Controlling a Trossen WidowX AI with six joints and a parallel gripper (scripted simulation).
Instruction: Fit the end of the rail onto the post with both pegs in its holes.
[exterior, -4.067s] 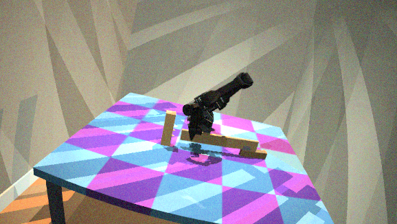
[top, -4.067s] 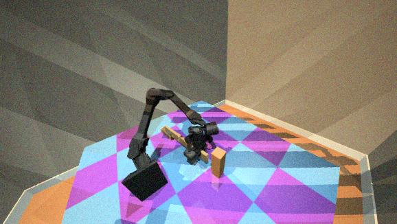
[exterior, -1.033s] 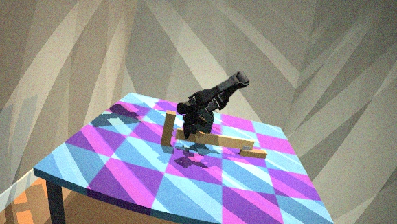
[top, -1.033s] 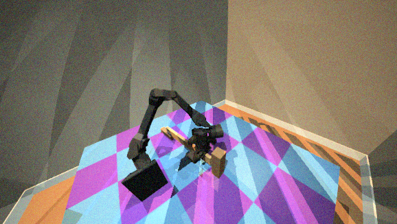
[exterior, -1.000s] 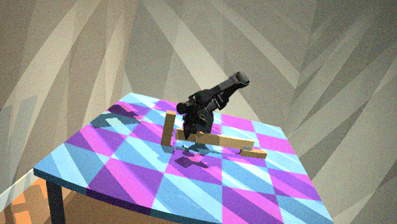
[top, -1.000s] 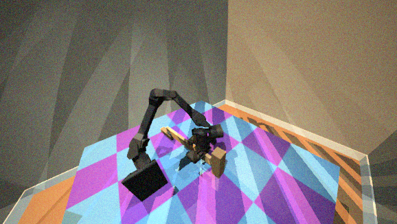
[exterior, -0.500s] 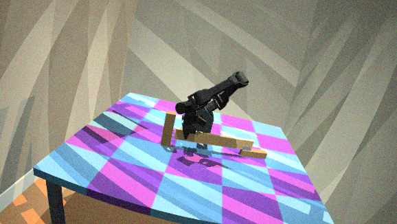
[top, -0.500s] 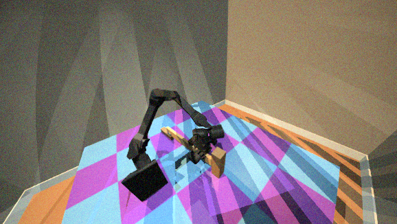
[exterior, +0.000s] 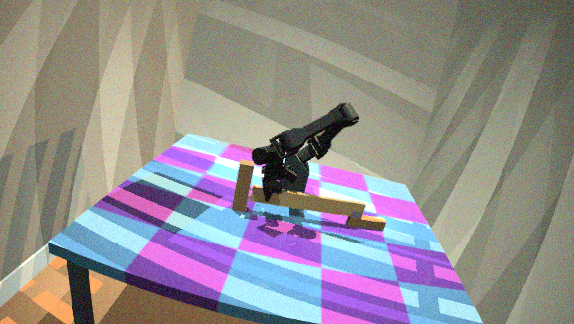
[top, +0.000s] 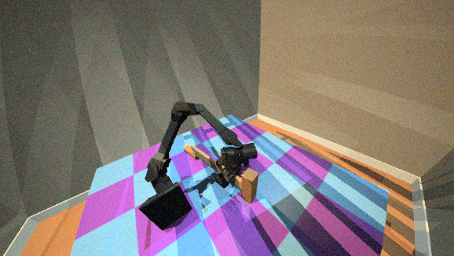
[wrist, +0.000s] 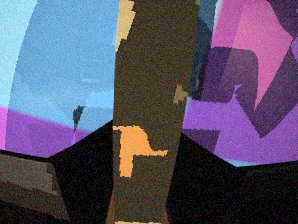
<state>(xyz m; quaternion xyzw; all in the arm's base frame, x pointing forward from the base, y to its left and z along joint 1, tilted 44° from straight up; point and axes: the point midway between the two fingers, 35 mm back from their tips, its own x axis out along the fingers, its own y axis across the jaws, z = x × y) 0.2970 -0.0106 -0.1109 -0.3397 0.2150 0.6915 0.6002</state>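
The wooden rail (top: 203, 157) (exterior: 318, 203) (wrist: 155, 60) is held off the table and looks about level in the exterior view. Its far end is at the low footboard block (exterior: 369, 223); the fit in the bracket is too small to make out. My gripper (top: 226, 177) (exterior: 272, 194) (wrist: 139, 127) is shut on the rail close to its near end, with one finger on each side. The upright post (top: 249, 187) (exterior: 242, 187) stands just beyond that end. In the exterior view a narrow gap shows between rail end and post. Pegs and holes cannot be made out.
The arm's black base (top: 166, 206) stands on the checkered table (top: 106, 196) (exterior: 278, 268), to one side of the rail. The arm arches over from the base to the rail. Striped shadows cross the table and walls.
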